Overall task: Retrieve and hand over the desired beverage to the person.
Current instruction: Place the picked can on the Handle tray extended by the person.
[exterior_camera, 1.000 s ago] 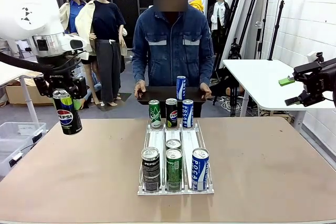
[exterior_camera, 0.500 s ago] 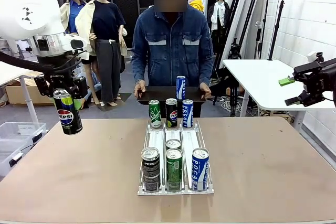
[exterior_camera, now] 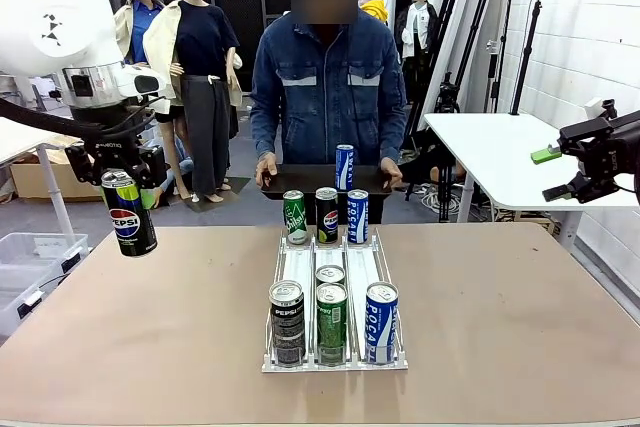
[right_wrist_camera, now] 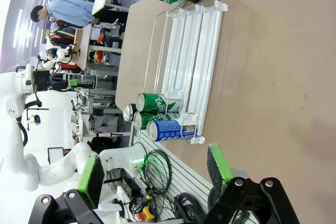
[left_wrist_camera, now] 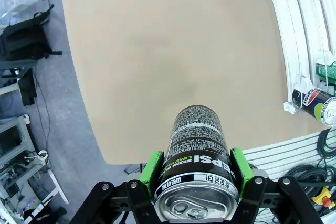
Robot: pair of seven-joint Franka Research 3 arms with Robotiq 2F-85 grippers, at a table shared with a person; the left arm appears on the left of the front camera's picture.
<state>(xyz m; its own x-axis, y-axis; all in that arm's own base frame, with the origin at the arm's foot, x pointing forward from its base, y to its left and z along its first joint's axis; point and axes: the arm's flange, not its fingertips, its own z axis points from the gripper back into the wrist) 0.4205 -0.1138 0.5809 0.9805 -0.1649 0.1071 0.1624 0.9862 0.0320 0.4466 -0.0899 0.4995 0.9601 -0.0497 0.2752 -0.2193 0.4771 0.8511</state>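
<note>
My left gripper (exterior_camera: 120, 185) hangs above the table's left edge, shut on a black Pepsi can (exterior_camera: 130, 217) that hangs slightly tilted. In the left wrist view the green pads (left_wrist_camera: 153, 170) clamp both sides of the Pepsi can (left_wrist_camera: 199, 148), high over the tabletop. My right gripper (exterior_camera: 551, 174) is raised at the far right, off the table, and open. Its jaws (right_wrist_camera: 155, 174) stand wide with nothing between them. The person (exterior_camera: 325, 87) in a denim jacket stands at the far side, holding a black tray (exterior_camera: 300, 180) with a blue can (exterior_camera: 344, 167) on it.
A white rack (exterior_camera: 335, 267) stands mid-table with three cans at its far end and several at its near end. The rack (right_wrist_camera: 194, 51) appears sideways in the right wrist view. A white side table (exterior_camera: 500, 162) stands at the right, a plastic bin (exterior_camera: 30, 257) at the left.
</note>
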